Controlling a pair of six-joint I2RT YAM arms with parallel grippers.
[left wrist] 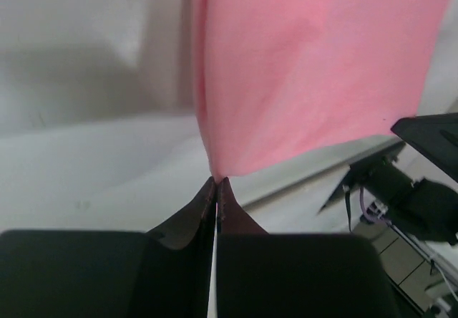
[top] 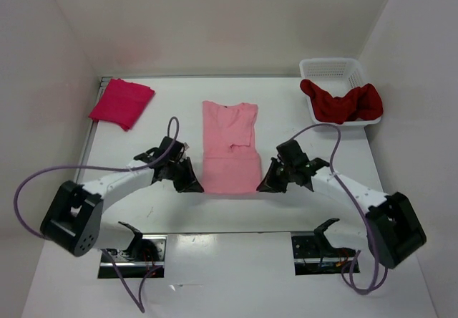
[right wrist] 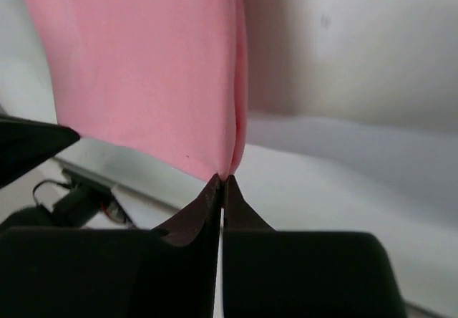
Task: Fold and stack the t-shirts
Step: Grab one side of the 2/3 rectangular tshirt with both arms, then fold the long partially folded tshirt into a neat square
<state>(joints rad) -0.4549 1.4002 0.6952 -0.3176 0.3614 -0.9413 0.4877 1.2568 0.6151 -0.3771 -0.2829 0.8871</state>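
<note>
The light pink t-shirt lies in the middle of the table, folded into a narrow strip, collar at the far end. My left gripper is shut on its near left corner. My right gripper is shut on its near right corner. The bright crimson-pink t-shirt lies folded at the far left. The dark red t-shirt hangs crumpled over the basket's near rim at the far right.
A white mesh basket stands at the far right corner. White walls close in the table on three sides. Purple cables loop from both arms. The right gripper shows at the right edge of the left wrist view.
</note>
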